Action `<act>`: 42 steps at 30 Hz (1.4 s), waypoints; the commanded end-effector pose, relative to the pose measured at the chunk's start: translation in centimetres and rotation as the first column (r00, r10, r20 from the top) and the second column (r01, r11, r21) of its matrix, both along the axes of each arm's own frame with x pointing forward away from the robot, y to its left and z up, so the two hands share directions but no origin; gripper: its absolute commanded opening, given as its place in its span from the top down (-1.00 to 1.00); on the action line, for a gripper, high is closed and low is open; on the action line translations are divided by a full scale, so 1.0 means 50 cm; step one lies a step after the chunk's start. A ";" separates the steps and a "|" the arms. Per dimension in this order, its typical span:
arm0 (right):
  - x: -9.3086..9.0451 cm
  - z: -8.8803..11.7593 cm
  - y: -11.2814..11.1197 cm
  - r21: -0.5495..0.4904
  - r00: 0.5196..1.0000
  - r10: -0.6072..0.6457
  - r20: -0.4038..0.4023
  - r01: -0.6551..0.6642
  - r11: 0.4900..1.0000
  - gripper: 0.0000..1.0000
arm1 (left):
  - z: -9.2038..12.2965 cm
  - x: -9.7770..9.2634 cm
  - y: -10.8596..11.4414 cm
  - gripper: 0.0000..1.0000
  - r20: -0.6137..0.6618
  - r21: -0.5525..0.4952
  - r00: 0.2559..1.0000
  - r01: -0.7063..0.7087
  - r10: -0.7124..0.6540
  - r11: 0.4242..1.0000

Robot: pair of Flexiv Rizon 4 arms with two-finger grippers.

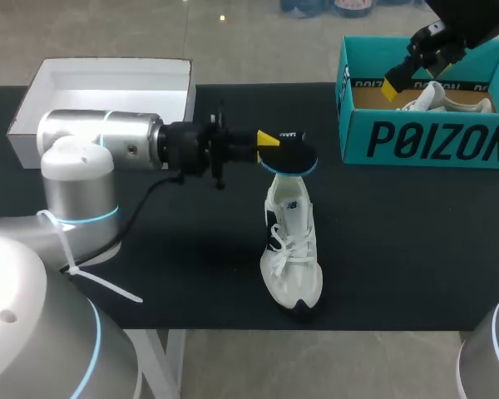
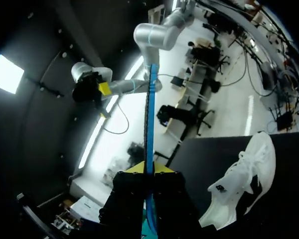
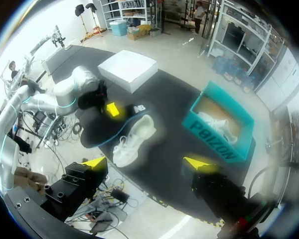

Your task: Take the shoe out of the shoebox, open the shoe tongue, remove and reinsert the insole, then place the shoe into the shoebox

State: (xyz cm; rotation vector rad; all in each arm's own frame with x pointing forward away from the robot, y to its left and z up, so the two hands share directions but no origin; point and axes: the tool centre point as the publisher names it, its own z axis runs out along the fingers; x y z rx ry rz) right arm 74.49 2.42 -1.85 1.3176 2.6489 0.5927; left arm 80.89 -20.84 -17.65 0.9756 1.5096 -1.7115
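A white sneaker (image 1: 291,249) stands on the black table, toe toward the front edge; it also shows in the wrist views (image 2: 244,179) (image 3: 132,139). My left gripper (image 1: 270,141) is shut on a dark insole with a blue edge (image 1: 289,156), held just above the shoe's heel opening. In the left wrist view the insole (image 2: 148,119) runs edge-on out from between the yellow tips (image 2: 149,168). My right gripper (image 1: 399,79) hangs open above the teal shoebox (image 1: 424,141), holding nothing; its tips (image 3: 148,163) stand wide apart high above the table.
Inside the teal shoebox (image 3: 217,132) lies a second white shoe (image 1: 445,101). A white box lid (image 1: 108,91) rests at the table's back left. Bare black table lies to either side of the sneaker.
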 end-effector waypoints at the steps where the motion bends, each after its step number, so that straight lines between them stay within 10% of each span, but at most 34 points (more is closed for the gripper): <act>1: 0.004 0.000 0.002 -0.002 1.000 -0.001 -0.005 0.001 1.000 -1.00 | 0.016 -0.016 0.004 1.00 -0.195 0.040 0.979 -0.048 0.055 0.998; 14: 0.004 0.000 0.002 -0.002 1.000 -0.001 -0.005 0.001 1.000 -1.00 | 0.027 -0.017 0.030 1.00 -0.454 0.080 0.885 -0.077 0.105 0.994; 33: 0.004 0.000 0.002 -0.002 1.000 -0.001 -0.005 0.001 1.000 -1.00 | 0.032 -0.015 0.031 1.00 -0.450 0.030 0.888 -0.089 0.093 0.996; 42: 0.004 0.000 0.002 -0.002 1.000 -0.001 -0.005 0.001 1.000 -1.00 | 0.004 0.023 0.029 1.00 -0.782 0.028 0.622 0.000 0.022 1.000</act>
